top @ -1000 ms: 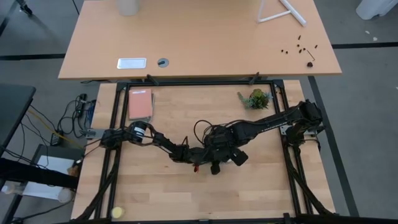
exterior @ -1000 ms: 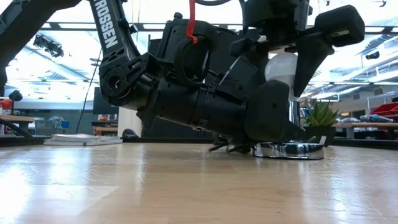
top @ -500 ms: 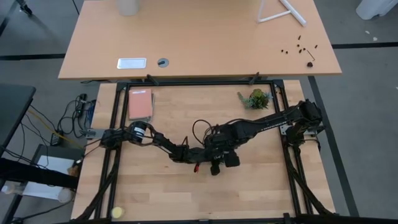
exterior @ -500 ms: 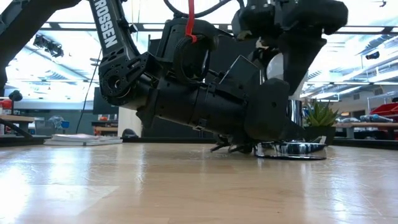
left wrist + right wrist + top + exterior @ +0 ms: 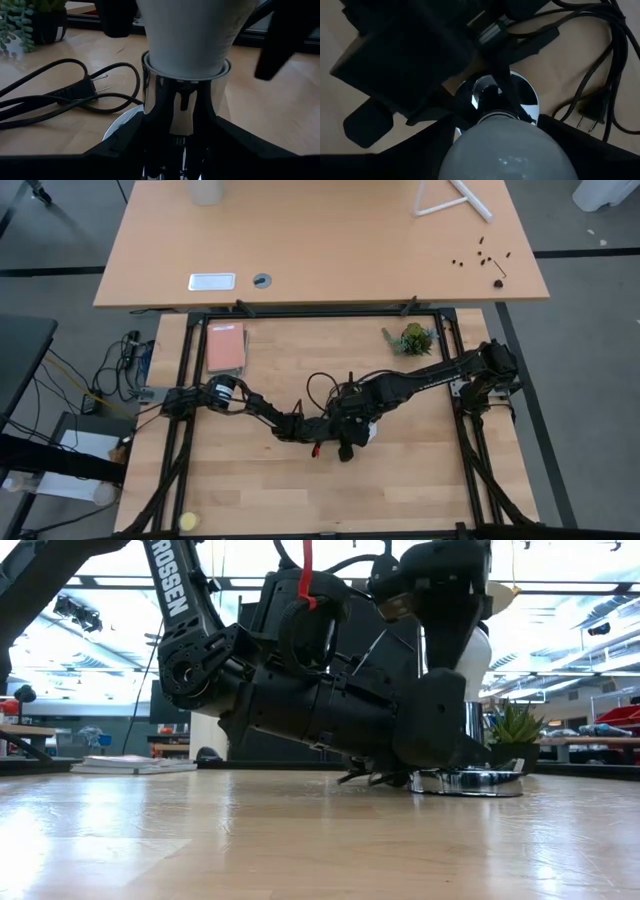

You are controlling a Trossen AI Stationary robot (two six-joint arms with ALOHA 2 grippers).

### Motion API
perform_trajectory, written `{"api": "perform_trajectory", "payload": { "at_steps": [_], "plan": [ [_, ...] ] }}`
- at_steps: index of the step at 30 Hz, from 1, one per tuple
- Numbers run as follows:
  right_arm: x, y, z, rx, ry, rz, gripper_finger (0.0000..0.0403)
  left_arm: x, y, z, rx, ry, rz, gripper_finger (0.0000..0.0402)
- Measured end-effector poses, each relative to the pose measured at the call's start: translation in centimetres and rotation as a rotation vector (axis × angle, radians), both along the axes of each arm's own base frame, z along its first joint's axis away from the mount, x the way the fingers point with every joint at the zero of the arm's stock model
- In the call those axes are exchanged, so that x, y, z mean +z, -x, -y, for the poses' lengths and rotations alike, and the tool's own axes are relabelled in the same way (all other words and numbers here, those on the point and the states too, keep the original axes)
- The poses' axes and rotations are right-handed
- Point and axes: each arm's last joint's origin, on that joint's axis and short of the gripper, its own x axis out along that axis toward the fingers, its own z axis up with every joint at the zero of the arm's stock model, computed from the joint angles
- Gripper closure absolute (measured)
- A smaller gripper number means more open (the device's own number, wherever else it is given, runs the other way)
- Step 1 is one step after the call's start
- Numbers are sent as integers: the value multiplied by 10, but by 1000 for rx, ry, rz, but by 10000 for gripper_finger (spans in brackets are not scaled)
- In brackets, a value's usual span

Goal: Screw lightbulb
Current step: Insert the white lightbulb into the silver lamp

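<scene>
You've got a matt white bulb (image 5: pixel 187 37) in a mirror-shiny chrome socket (image 5: pixel 175 107), a smooth black rubbery cord (image 5: pixel 60 97), and a pale wood-grain table (image 5: pixel 300 840).

White pear-shaped lightbulb (image 5: pixel 507 145) — upright, narrow end down in silvery socket (image 5: pixel 181 107).

Potted plant (image 5: pixel 412 338) far corner — pink book (image 5: pixel 226 347) opposite corner.
</scene>
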Motion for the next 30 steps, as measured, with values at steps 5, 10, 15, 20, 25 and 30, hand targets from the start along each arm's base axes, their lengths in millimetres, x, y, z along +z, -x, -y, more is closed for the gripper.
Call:
{"api": "perform_trajectory", "payload": {
  "at_steps": [5, 10, 15, 20, 25, 30],
  "plan": [
    [1, 0, 2, -8, -15, -6, 89, 0, 0, 0, 3, 1, 1, 206],
    [8, -1, 3, 177, -19, -14, 75, 0, 0, 0, 2, 1, 0, 206],
    [8, 1, -4, 632, 97, -11, 74, 0, 0, -1, 1, -1, 0, 206],
    [8, 2, -11, 1151, 206, -5, 81, 0, 0, -1, -2, 0, 2, 206],
    [3, 4, -11, 1278, 224, -16, 99, 0, 0, -1, -4, -2, -1, 206],
    [-4, 6, -6, 1204, 207, -36, 139, 0, 0, 0, -7, -3, -4, 206]
  ]
}}
